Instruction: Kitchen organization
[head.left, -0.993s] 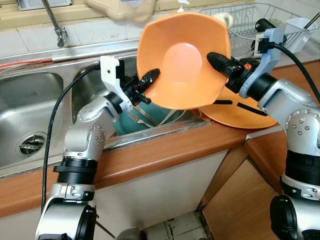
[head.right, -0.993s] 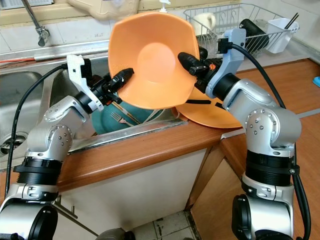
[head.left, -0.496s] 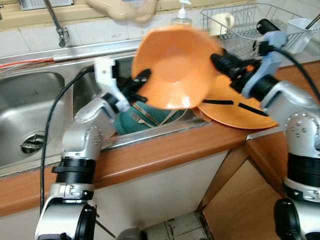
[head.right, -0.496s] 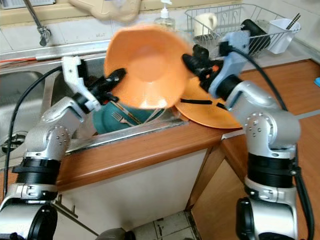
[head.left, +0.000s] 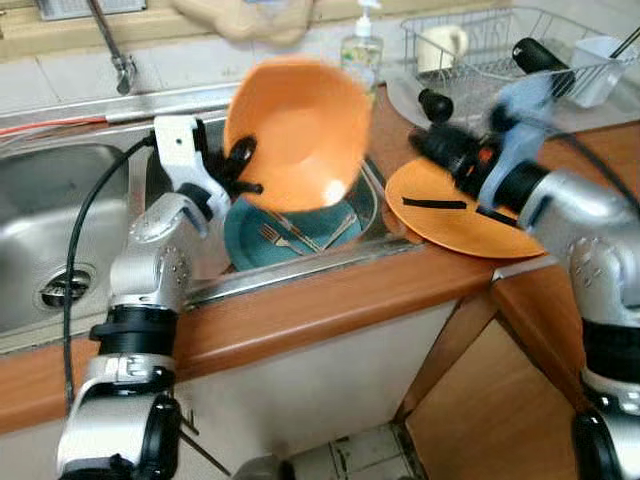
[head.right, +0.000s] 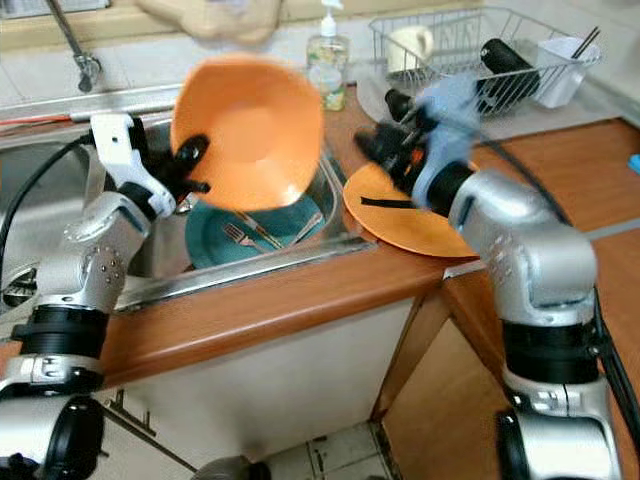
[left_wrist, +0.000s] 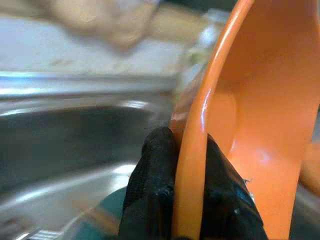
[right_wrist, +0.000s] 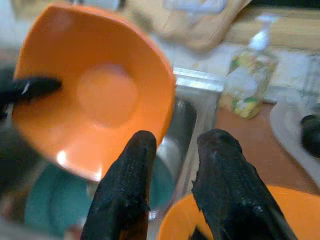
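Bright, even light throughout; motion blur smears the right arm (head.left: 560, 200) and orange bowl (head.left: 295, 130).

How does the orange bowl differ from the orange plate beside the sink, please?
The orange bowl is deep and tilted on edge above the sink, its rim pinched by the left gripper; the orange plate is shallow and lies flat on the counter. The plate carries dark marks; the bowl is plain. Both are orange.

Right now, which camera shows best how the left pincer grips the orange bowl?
The left wrist view: the left pincer has its black fingers clamped on either side of the orange bowl rim. Both eye views show the tilted bowl above the sink, blurred. The right wrist view shows its inside from afar.
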